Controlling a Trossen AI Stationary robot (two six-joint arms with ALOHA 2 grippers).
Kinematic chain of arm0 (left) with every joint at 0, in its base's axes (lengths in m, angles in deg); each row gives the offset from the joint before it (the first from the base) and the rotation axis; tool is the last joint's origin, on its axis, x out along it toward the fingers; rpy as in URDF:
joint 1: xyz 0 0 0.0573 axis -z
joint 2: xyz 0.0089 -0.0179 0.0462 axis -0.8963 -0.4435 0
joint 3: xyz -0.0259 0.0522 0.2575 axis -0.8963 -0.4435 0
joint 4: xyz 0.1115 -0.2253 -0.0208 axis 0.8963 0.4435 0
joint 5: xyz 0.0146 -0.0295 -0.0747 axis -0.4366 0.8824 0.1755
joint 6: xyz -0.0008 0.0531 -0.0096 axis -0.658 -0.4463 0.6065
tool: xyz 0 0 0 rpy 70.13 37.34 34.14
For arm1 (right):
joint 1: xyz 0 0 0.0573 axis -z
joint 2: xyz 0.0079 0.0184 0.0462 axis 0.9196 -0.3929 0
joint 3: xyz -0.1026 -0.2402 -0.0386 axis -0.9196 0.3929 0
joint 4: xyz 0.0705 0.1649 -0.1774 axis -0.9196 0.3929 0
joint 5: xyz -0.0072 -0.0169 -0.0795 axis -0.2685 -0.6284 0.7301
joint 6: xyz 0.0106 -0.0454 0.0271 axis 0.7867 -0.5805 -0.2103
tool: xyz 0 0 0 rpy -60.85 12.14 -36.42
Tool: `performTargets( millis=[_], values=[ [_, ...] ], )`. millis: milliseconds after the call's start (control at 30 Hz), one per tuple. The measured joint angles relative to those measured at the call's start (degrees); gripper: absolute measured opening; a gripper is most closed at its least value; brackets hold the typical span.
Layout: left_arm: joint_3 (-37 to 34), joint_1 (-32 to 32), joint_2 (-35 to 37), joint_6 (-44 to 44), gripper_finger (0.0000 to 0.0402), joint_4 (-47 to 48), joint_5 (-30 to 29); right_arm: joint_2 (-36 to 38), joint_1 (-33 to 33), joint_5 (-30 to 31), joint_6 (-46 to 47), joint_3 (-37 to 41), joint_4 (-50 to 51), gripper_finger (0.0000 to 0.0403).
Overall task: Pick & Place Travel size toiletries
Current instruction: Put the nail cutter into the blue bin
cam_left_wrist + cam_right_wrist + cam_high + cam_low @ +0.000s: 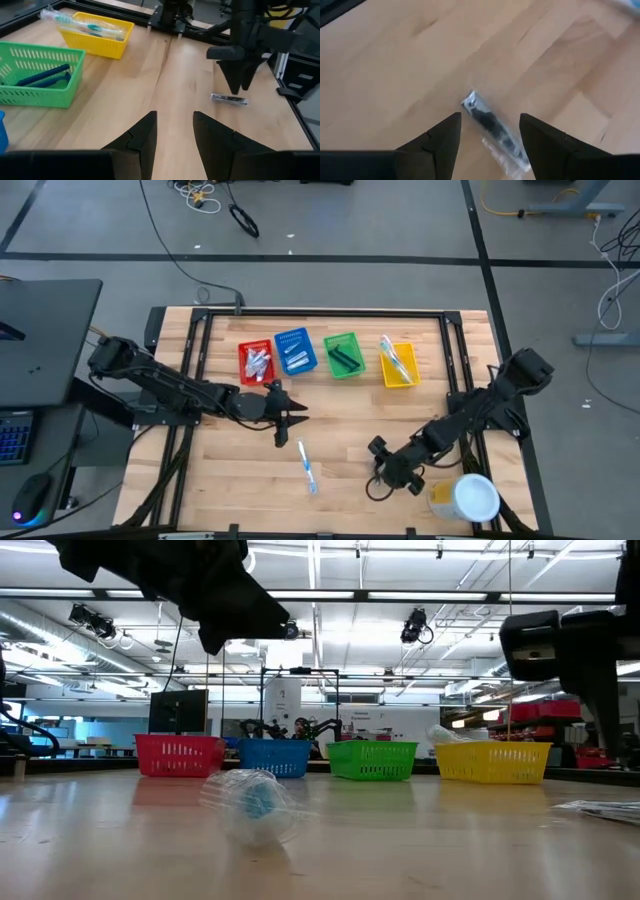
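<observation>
A small silver nail clipper in a clear wrapper (pixel 492 125) lies flat on the wood near the table's right side, also seen in the left wrist view (pixel 229 99). My right gripper (pixel 490 137) hangs just above it, pointing down and open, one finger on each side, touching nothing (pixel 385 465). A blue-and-white toothbrush in a clear wrapper (pixel 307 465) lies on the table's near middle (pixel 250 802). My left gripper (pixel 290 418) is open over bare wood in front of the bins (pixel 172 135).
Four bins stand in a row at the far side: red (pixel 258 362), blue (pixel 294 352), green (pixel 343 355) with dark razors, yellow (pixel 398 365) with wrapped toothbrushes. A white-lidded yellow tub (pixel 465 498) stands at the near right corner. Bare wood lies between the two grippers.
</observation>
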Motion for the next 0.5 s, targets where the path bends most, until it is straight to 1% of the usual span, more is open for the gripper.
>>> performTargets(
  millis=[100,267,400,500],
  values=[
    [0.0,0.0,0.0,0.02,0.0133,-0.27,-0.01,-0.68,0.27,-0.17,-2.22,0.0,-0.72,0.0211],
    [0.02,-0.11,0.0,0.02,0.0133,-1.5,0.21,-5.04,1.12,-0.2,-2.77,-0.01,-3.0,0.0211],
    [0.04,-0.11,0.0,-0.02,0.0133,-2.13,1.47,-8.2,1.67,-0.68,-5.53,-0.17,-4.4,0.021],
    [0.02,-0.09,0.0,0.01,0.0133,-1.94,1.51,-8.78,1.88,0.05,-6.34,-0.24,-5.27,0.0205]
  ],
)
